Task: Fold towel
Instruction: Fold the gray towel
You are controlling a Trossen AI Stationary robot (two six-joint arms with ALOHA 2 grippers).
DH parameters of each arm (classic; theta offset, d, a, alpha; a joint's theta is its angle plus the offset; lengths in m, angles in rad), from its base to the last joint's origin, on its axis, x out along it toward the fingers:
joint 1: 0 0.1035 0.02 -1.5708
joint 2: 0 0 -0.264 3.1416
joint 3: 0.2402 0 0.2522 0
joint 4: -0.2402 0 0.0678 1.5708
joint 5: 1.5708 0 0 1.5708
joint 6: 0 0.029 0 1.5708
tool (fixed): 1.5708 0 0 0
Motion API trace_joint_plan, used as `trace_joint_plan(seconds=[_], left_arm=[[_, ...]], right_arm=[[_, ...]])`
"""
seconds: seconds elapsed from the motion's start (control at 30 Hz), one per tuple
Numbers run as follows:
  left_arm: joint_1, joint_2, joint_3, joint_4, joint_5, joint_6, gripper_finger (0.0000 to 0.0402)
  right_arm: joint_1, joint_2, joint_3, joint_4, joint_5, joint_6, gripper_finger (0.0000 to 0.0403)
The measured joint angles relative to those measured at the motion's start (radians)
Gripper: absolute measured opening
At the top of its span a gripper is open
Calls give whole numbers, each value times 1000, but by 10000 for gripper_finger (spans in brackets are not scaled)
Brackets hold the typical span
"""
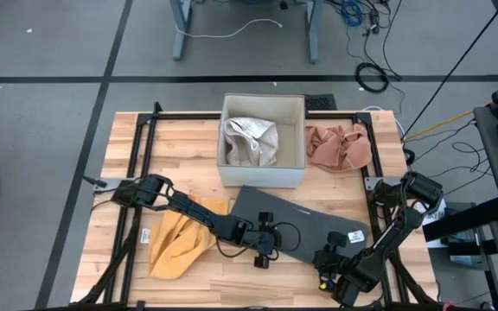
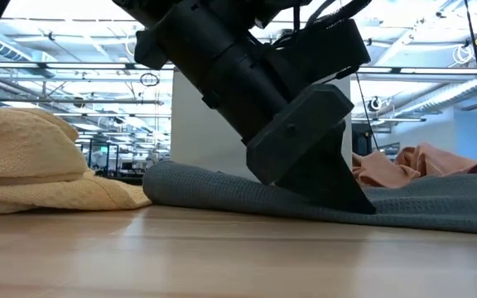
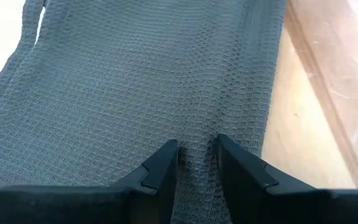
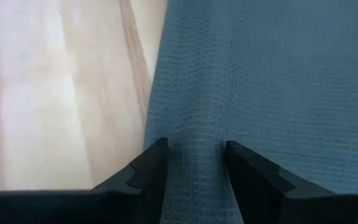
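A dark grey waffle-weave towel (image 1: pixel 305 220) lies spread on the wooden table, slanting from the middle toward the near right. My left gripper (image 1: pixel 268 244) is down on its near-left end. It also shows in the low view (image 2: pixel 321 186) and in its own wrist view (image 3: pixel 196 158), part open over the cloth. My right gripper (image 1: pixel 335 257) is at the towel's near-right end and is part open over the cloth in its wrist view (image 4: pixel 194 165). My left gripper has a small raised ridge of the towel (image 3: pixel 196 140) between its two parted fingers, close to one side edge (image 3: pixel 269 124). It comes slanting down from the table's left. The rest of the towel lies flat on the table. My right gripper has a narrow strip of the towel (image 4: pixel 194 146) between its two parted fingers, a short way in from the edge (image 4: pixel 154 99). The fingers slant steeply down. The cloth beyond them lies flat on the table.
A white box (image 1: pixel 262 177) holding a crumpled pale cloth (image 1: pixel 251 142) stands just behind the towel. A pink cloth (image 1: pixel 338 147) lies at the back right. A yellow towel (image 1: pixel 180 242) lies under the left arm. Black frame rails (image 1: pixel 137 173) run along the table's sides.
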Motion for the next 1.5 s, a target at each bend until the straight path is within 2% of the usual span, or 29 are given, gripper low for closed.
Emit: trace_joint_plan(seconds=[0.2, 0.6, 0.7, 0.87, 1.0, 1.1, 1.23, 1.4, 1.5], left_arm=[[-10, -4, 1, -59, 42, 9, 119], [-72, -3, 1, -125, 157, 36, 119], [-83, -3, 13, -136, 133, 64, 119], [-89, 2, 62, -150, 14, 116, 119], [-82, 6, 112, -201, -3, 164, 119], [-73, 8, 141, -228, -6, 171, 119], [-64, 8, 171, -225, -13, 171, 119], [-55, 8, 178, -205, -31, 171, 119], [-51, 8, 178, -160, -32, 169, 119]], right_arm=[[0, -45, 0, -27, 6, -21, 150], [0, -55, 0, -150, 12, 68, 150], [0, -55, 0, -149, 12, 68, 150], [0, -55, 22, -142, -2, 57, 150], [6, -55, 52, -140, -83, 26, 150], [20, -55, 76, -147, -92, 22, 150], [33, -55, 110, -201, -22, 34, 150], [31, -55, 131, -345, 113, 140, 150], [5, -55, 128, -403, 157, 190, 150]])
